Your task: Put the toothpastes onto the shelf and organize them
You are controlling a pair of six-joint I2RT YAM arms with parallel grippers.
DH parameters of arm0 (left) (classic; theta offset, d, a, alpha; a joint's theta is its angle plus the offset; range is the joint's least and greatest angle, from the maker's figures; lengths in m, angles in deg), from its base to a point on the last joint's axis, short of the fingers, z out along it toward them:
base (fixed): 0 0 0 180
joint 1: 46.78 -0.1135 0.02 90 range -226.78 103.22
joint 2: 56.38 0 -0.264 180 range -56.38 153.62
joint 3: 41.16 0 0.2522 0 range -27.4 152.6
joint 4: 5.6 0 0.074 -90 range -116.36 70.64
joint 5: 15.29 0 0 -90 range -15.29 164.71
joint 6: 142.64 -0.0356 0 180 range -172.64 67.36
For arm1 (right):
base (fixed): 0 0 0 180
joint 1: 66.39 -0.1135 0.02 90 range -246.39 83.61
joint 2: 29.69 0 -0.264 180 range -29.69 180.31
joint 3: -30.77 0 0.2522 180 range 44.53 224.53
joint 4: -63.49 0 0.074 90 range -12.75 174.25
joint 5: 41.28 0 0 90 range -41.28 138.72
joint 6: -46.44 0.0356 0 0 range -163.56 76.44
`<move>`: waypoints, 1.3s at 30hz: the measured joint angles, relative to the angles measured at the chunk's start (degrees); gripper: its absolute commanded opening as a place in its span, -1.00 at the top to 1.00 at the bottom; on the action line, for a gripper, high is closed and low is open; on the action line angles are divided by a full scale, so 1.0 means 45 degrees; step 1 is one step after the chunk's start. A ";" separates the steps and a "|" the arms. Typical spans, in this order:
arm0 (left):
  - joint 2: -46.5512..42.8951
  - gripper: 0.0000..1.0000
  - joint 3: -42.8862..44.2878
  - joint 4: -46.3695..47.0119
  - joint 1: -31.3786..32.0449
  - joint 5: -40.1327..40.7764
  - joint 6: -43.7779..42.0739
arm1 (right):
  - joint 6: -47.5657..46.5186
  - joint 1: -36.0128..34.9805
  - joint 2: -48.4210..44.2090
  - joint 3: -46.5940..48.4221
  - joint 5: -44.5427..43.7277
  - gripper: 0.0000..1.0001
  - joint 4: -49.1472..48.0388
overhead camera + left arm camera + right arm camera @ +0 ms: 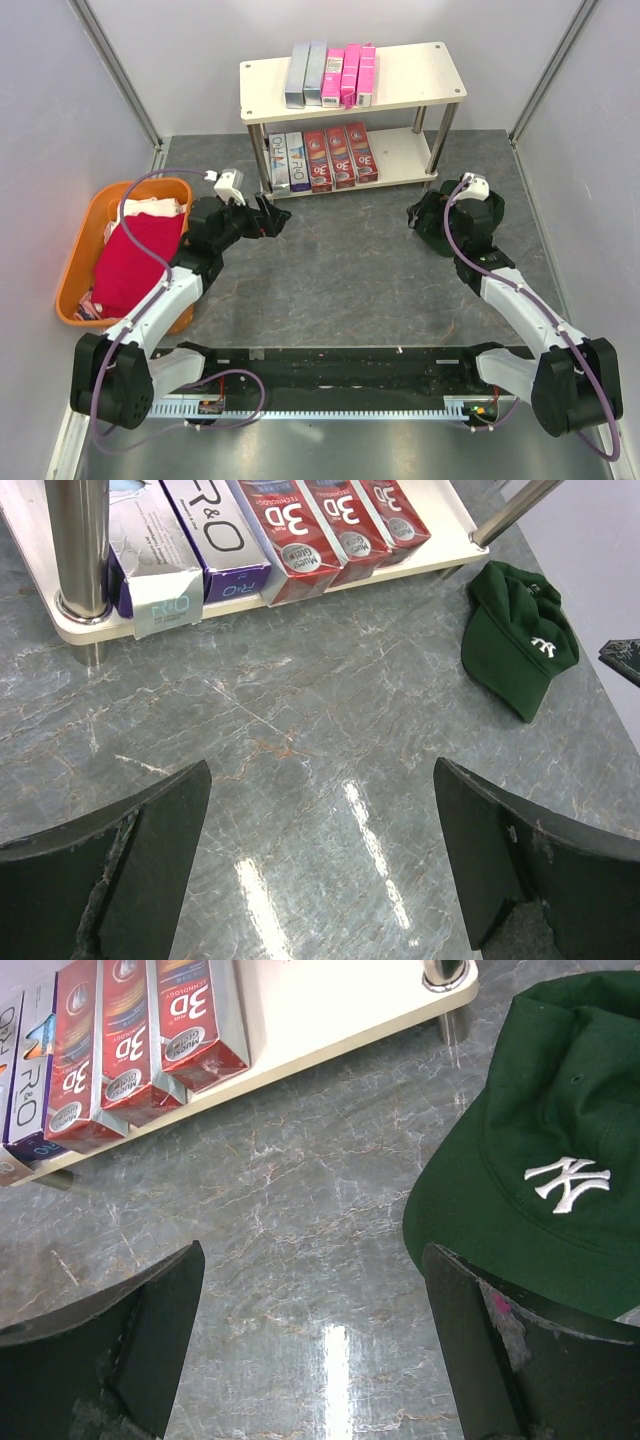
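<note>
The shelf point(420, 75) stands at the back. On its top board lie two silver-grey boxes point(306, 73) and three pink boxes point(349, 75). On its lower board point(405, 150) lie two navy/white boxes point(287, 161) and three red "3D" boxes point(340, 156). The red boxes point(320, 525) and the navy/white boxes point(195, 540) also show in the left wrist view. The red boxes point(130, 1035) show in the right wrist view. My left gripper point(272, 218) is open and empty just in front of the shelf's left end. My right gripper point(428, 215) is open and empty over the green cap.
A green cap point(432, 222) lies on the table right of centre, under my right gripper; it also shows in both wrist views point(520, 645) point(545, 1150). An orange basket point(80, 285) with a red cloth point(135, 260) sits at the left. Grey walls enclose the table.
</note>
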State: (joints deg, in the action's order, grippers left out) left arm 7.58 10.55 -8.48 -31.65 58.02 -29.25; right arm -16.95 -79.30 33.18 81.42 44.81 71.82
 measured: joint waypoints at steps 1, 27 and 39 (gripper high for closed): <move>0.0053 -1.00 0.0029 0.0000 0.0000 0.0000 0.0005 | 0.0029 0.0000 0.0044 -0.0005 0.0005 -0.96 -0.0029; 0.0758 -1.00 0.0573 -0.0029 0.0000 -0.0029 0.0019 | 0.0131 0.0000 0.0617 -0.0005 0.0005 -0.96 -0.0321; 0.0408 -1.00 0.0573 -0.0024 0.0000 -0.0039 0.0015 | 0.0146 0.0000 0.0636 -0.0029 0.0238 -0.96 -0.0704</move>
State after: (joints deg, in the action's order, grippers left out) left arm 9.42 13.13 -8.59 -31.65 57.85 -29.18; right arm -16.29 -79.30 36.05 81.29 45.89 68.65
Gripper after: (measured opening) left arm 0.996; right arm 0.982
